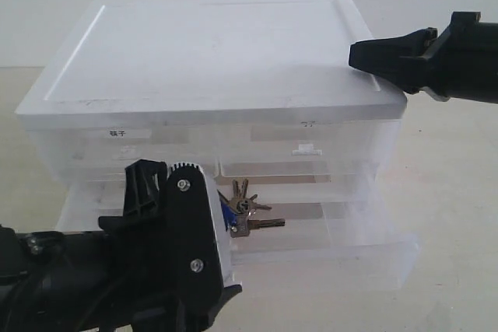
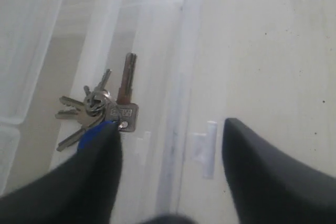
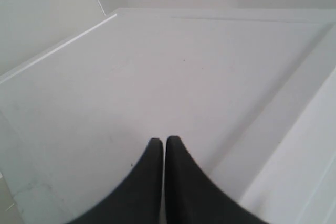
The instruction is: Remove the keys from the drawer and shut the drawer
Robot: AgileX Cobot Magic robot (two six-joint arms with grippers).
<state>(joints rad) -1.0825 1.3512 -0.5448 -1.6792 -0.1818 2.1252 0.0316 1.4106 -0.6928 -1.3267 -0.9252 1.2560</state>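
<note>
Translucent plastic everywhere: drawer (image 1: pixel 342 253) pulled out across the lower middle of the exterior frame, keys (image 1: pixel 247 209) lying inside on its floor, left of centre. Poised at the drawer's front edge, beside them, left tool (image 2: pixel 172 124), fingers spread wide, gripping nothing. Blue fob (image 2: pixel 92 135) tucked against one fingertip, contact impossible to call; silver blades fanned out beyond it. White tab handle (image 2: pixel 206 148) showing in the gap between the two fingers. Over at the upper right, right tool (image 3: pixel 160 141) pinched closed, tips together, empty, set over the right corner of the cabinet top (image 1: pixel 218 52).
</note>
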